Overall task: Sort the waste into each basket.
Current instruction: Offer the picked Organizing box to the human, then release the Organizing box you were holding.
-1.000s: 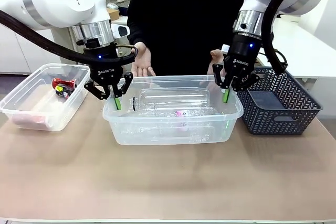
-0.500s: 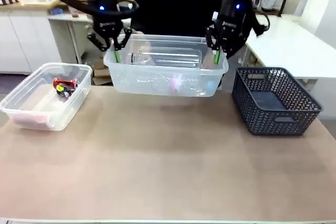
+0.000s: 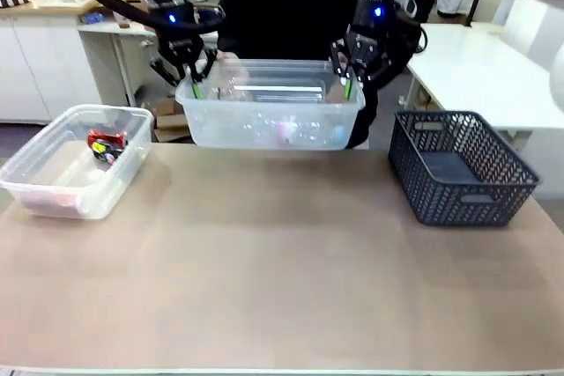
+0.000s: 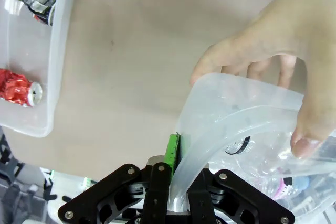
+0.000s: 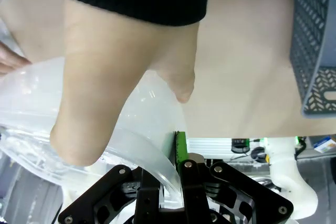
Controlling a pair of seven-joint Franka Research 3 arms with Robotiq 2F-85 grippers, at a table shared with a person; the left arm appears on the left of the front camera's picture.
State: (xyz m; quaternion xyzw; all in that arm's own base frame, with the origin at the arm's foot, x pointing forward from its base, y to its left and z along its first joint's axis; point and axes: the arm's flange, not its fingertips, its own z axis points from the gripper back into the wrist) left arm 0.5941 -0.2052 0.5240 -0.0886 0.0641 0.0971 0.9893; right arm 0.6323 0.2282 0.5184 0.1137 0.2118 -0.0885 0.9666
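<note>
A clear basket with clear plastic bottles inside hangs in the air over the table's far edge. My left gripper is shut on its left rim and my right gripper is shut on its right rim. In the left wrist view the rim runs between the pads of my left gripper, and a person's hand grips the same basket. In the right wrist view my right gripper pinches the rim, with the person's other hand on the basket. A second clear basket on the table at left holds red cans.
A dark lattice basket stands on the table at right. The person in a black top stands just behind the lifted basket. White cabinets and a side table lie beyond the far edge.
Both grippers have raised the basket of bottles off the table and carried it toward the person. The person's hands now rest on it.
</note>
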